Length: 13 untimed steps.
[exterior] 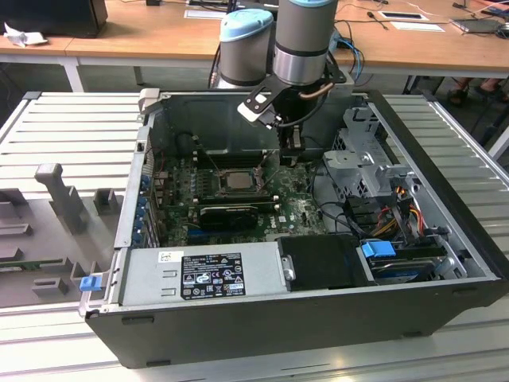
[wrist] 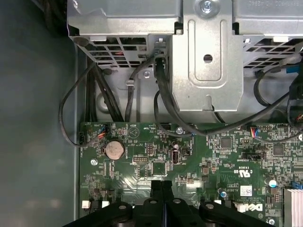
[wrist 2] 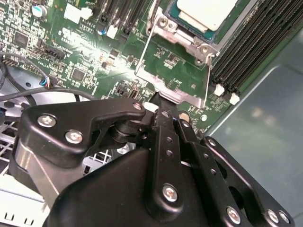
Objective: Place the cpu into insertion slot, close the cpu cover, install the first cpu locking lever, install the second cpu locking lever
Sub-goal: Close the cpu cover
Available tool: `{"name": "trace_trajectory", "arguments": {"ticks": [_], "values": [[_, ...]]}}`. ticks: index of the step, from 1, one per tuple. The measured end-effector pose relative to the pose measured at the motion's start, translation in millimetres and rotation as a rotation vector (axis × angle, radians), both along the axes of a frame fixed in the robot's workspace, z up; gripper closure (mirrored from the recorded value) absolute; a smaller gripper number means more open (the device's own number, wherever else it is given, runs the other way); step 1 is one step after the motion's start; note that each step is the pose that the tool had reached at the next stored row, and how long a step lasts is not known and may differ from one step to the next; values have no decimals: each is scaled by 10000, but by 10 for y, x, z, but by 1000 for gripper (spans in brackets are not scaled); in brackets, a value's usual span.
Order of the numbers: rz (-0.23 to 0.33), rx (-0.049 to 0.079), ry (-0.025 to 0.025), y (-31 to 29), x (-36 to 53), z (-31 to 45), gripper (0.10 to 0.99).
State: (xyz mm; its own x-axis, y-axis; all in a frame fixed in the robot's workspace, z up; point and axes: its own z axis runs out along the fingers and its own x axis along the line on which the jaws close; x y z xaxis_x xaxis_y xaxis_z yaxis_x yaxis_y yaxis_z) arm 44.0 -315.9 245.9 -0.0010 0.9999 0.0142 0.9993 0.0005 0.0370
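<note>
The cpu (exterior: 236,180) (wrist 2: 204,10) lies flat in the insertion slot (exterior: 215,181) on the green board, its pale metal face up. The cpu cover (wrist 2: 142,64) is swung open away from the chip, and the green board shows through its window. My gripper (wrist 2: 160,99) (exterior: 292,142) hangs inside the case just beside the socket. Its black fingers (wrist 2: 166,124) are shut together, their tips against the cover's free edge. In the first wrist view the shut gripper (wrist: 161,183) points down at the board.
Long black memory slots (wrist 2: 251,52) run beside the socket. A metal drive cage (exterior: 366,159) (wrist: 203,61) with black cables (wrist: 94,94) stands close to the arm. A black card (exterior: 231,213) and the power supply (exterior: 199,270) lie nearer the case's front wall.
</note>
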Motion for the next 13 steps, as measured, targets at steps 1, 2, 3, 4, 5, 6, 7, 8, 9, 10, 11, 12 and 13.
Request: {"name": "trace_trajectory", "arguments": {"ticks": [1, 2, 3, 4, 5, 6, 7, 8, 9, 10, 11, 12, 13], "values": [[0, 0, 0, 0, -12, 0, 980], [0, 0, 0, 0, -28, 0, 980], [-1, 0, 0, 0, -35, 1, 980], [-1, 0, 0, 0, -48, 2, 980], [0, 2, -1, 1, -59, 5, 980], [-1, 3, -1, 1, -66, 5, 980], [-1, 0, -1, 0, -83, 7, 980], [0, 0, 0, 0, -106, 7, 980], [0, 1, 0, 0, -126, 7, 980], [0, 0, 0, 0, -148, 7, 980], [-2, 1, 0, 0, -172, 7, 980], [0, 1, 0, 0, -215, 7, 980], [-1, 1, 0, 0, -241, 7, 980]]}}
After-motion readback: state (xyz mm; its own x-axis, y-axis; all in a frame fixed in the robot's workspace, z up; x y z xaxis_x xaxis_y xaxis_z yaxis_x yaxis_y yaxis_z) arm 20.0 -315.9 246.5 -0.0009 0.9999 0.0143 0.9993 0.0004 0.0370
